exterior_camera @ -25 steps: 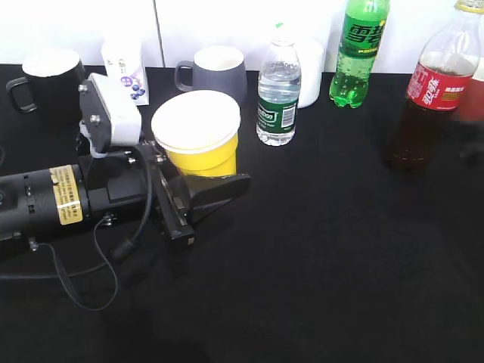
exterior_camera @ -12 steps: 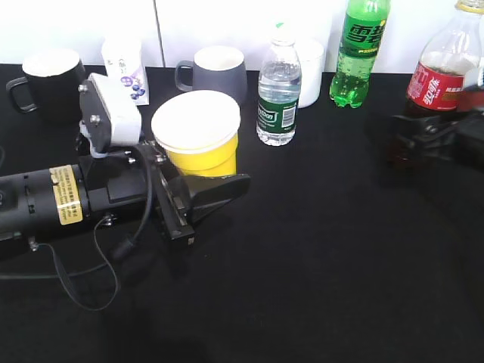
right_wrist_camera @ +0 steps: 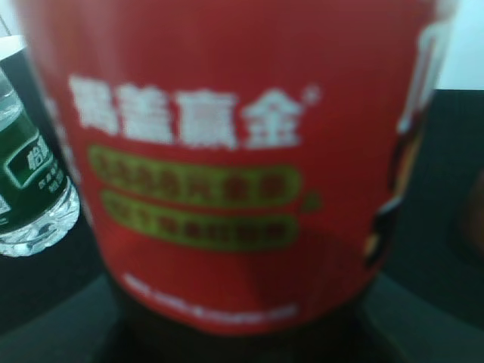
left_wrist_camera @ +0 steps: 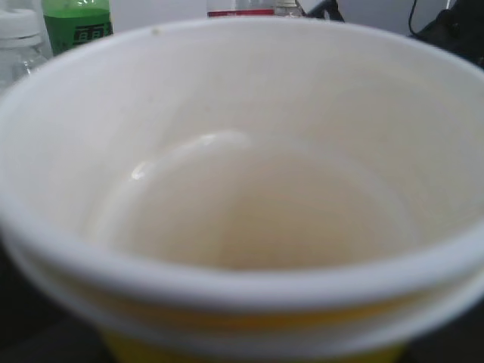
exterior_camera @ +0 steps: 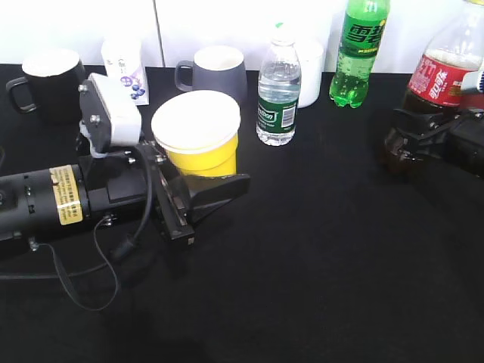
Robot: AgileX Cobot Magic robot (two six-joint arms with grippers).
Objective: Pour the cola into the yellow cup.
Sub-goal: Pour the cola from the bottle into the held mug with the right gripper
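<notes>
Standing cola (exterior_camera: 427, 102), neck up-right, clamped by right tool (exterior_camera: 412, 140); left tool (exterior_camera: 200, 189) grips yellow cup (exterior_camera: 198, 134).

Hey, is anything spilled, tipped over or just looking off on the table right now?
No spill shows. Nothing looks off: the cola stands upright in the right gripper. The yellow cup sits level and empty in the left gripper.

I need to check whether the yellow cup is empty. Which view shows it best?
The left wrist view: the yellow cup fills it, its inside white and dry. The exterior view shows its outside between the left gripper fingers; the right wrist view misses it.
</notes>
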